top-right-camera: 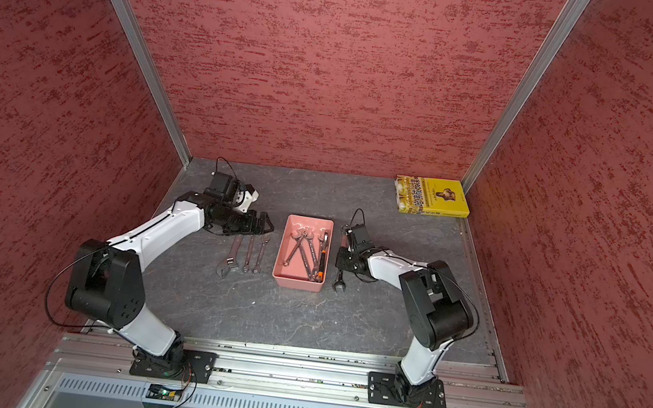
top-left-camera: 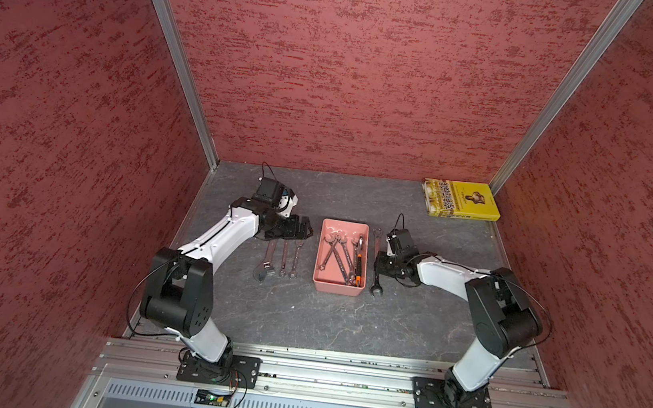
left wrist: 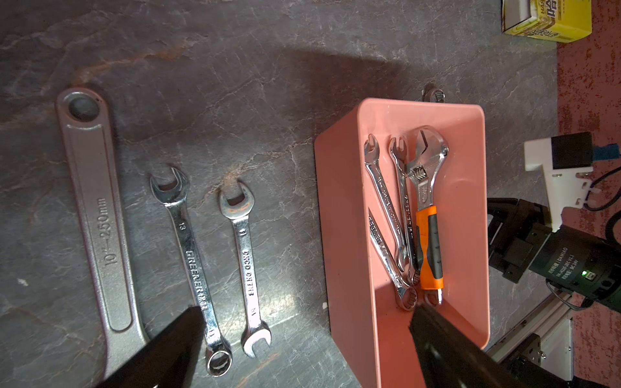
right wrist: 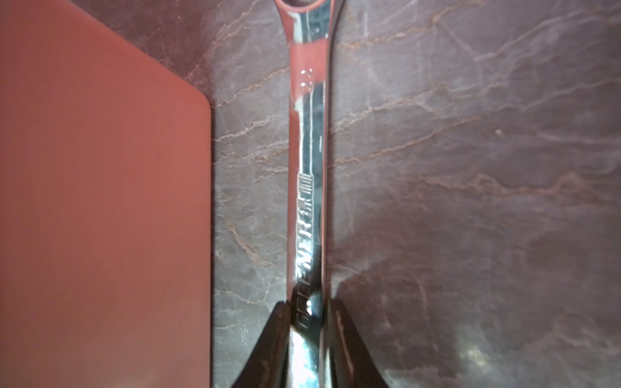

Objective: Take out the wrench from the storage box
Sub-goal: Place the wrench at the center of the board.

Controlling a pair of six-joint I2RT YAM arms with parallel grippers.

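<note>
Honestly, my main worry begins with the left end effector (top-left-camera: 307,231). It hovers released, jaws fully apart, above the gap between three loose wrenches (top-left-camera: 284,259) on the tabletop (top-left-camera: 303,319) and the storage box (top-left-camera: 338,288). In its wrist view one finger (left wrist: 178,339) is over the loose row and the other finger (left wrist: 433,336) over the box. If I lower it like this, I think a finger can hit the pink wall and push or tip the light box.

Inside the box several chrome wrenches (left wrist: 383,201) lie crossed, touching an orange-handled adjustable wrench (left wrist: 426,228). Pulling one can drag its neighbours or let smooth steel slip.

To the right, one wrench (right wrist: 307,168) is already outside, flat on the tabletop just beside the box wall. The right end effector (right wrist: 309,312) straddles its shaft, a finger close on each side. I cannot tell whether they pinch it or have let go. If I lift while one pad touches, the wrench may rise and drop, or knock the box.

The tabletop is dark grey with a stone-like veined pattern, flat and hard, so metal can slide on it. Red textured walls (top-left-camera: 352,70) with aluminium corner posts close three sides, a yellow book (top-left-camera: 461,199) lies in the far right corner, and the arms stand on a metal rail (top-left-camera: 339,372) at the front.
</note>
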